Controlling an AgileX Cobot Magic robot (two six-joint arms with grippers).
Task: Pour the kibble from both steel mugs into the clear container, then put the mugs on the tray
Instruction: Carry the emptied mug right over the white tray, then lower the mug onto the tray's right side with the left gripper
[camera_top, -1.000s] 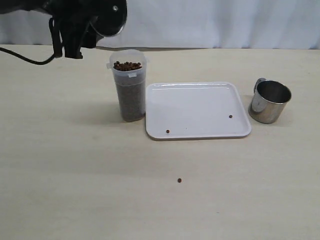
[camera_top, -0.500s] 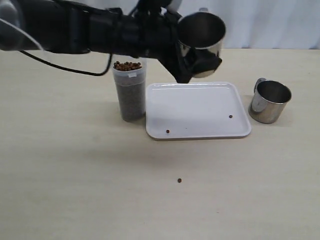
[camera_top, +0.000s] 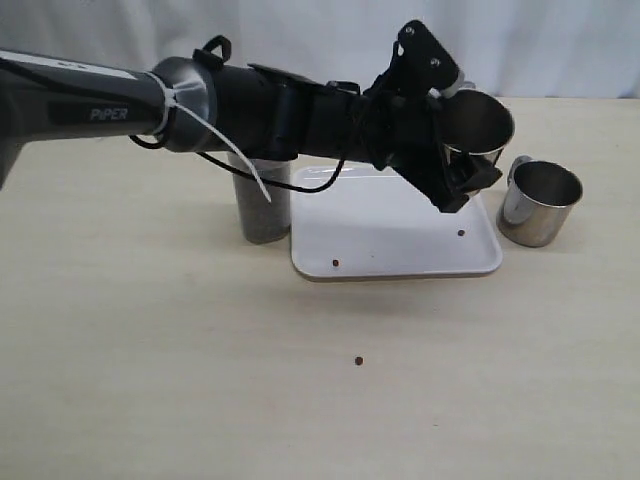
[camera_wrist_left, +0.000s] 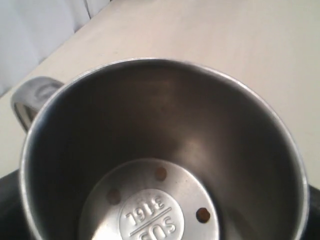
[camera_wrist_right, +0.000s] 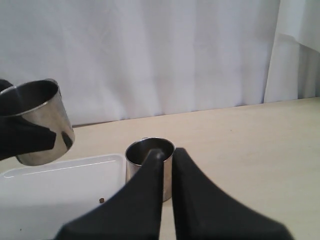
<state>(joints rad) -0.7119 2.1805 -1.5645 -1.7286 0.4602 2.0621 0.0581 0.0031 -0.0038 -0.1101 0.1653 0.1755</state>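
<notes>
My left gripper (camera_top: 458, 168) reaches across the white tray (camera_top: 380, 215) and is gripping a steel mug (camera_top: 476, 124). It holds the mug slightly tilted above the tray's back right corner. Seen from the left wrist, this mug (camera_wrist_left: 165, 145) is nearly empty, with three small brown specks on its bottom. The other steel mug (camera_top: 540, 203) stands upright on the table just right of the tray. The clear container (camera_top: 262, 208), filled with kibble, stands left of the tray, its top hidden by the arm. My right gripper (camera_wrist_right: 166, 155) is shut and empty, short of the standing mug (camera_wrist_right: 142, 152).
Two loose kibble pellets lie on the tray (camera_top: 335, 263) (camera_top: 461, 233), and one more pellet (camera_top: 359, 361) lies on the table in front. The left arm (camera_top: 250, 115) spans the back of the table. A white curtain hangs behind.
The left arm swung from the back left, past the container, rightward over the tray. The mug it carries has come lower and closer to the standing mug.
</notes>
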